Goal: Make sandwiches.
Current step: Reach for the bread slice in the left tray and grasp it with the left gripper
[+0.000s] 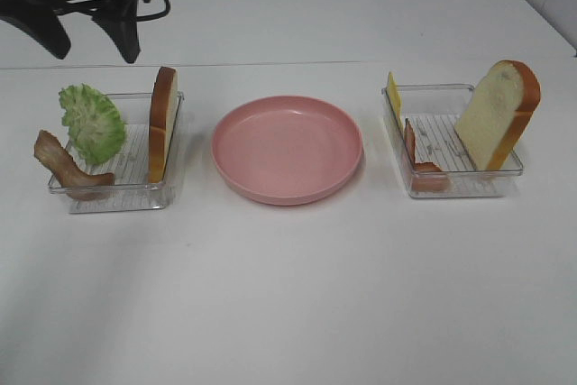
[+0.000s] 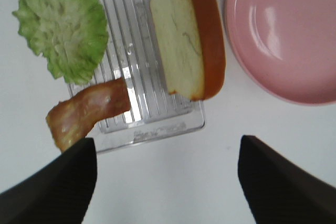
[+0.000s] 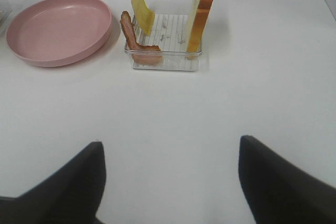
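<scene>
Ingredients for the sandwiches sit in two clear trays on my white worktop (image 1: 288, 295), with the pink plate (image 1: 287, 194) between them.

In the left tray (image 1: 117, 200), the left bread slice (image 1: 162, 123) stands on edge against the wall nearest the plate. The lettuce leaf (image 1: 92, 122) leans over the opposite, outer wall and hangs partly outside it. The left bacon strip (image 1: 65, 164) drapes across the near outer corner, and my left wrist camera shows one end of it out past the rim.

In the right tray (image 1: 460, 188), the cheese slice (image 1: 393, 96) stands upright at the far corner on the plate side. The right bacon strip (image 1: 419, 164) runs along that same wall, its near end down on the ribbed floor. The right bread slice (image 1: 499, 114) leans tilted at the outer side and rises well above the rim.

My left pincer (image 2: 165, 145) hangs with its jaws spread wide and nothing between them. It is high up, roughly over the left tray, and both dark fingers are well above the overhanging bacon end, as far as I can tell.

My right pincer (image 3: 170, 142) is likewise spread wide with nothing in its grasp. It is over bare worktop, well apart from the right tray, which I see straight ahead of it.
</scene>
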`<state>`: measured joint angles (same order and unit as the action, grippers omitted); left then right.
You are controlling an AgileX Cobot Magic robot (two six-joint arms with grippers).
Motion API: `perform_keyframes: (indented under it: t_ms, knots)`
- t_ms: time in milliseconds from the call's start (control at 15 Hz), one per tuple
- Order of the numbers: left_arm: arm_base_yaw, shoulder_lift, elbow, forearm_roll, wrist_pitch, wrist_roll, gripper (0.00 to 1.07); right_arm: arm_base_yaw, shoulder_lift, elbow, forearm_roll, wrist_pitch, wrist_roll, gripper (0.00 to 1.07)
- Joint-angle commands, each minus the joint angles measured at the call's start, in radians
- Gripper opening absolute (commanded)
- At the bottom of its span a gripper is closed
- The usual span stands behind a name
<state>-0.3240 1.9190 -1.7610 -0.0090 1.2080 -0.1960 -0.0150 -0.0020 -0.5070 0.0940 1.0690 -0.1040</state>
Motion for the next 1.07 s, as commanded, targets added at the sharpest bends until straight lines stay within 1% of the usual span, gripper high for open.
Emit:
perform_keyframes:
  t_ms: [67,133,333,733,1000,1067]
  knots:
    - [-0.037,0.097,-0.087,0.02,0.078,-0.034,0.71,-0.006,-0.016,0.004,0.005,-0.007,-0.011,0.69]
    - [-0.041,0.113,-0.104,0.02,0.078,-0.037,0.71,-0.006,-0.016,0.004,0.005,-0.007,-0.011,0.69]
    - [-0.052,0.234,-0.184,0.018,0.078,-0.068,0.71,-0.006,-0.016,0.004,0.005,-0.007,-0.011,0.69]
    - [-0.052,0.321,-0.191,0.033,0.006,-0.068,0.71,-0.006,-0.016,0.004,0.005,-0.007,-0.011,0.69]
    - [-0.052,0.347,-0.191,0.065,-0.014,-0.068,0.71,-0.006,-0.016,0.004,0.005,-0.007,-0.011,0.69]
    - [-0.052,0.347,-0.191,0.065,-0.028,-0.07,0.67,-0.006,-0.016,0.004,0.005,-0.007,-0.011,0.69]
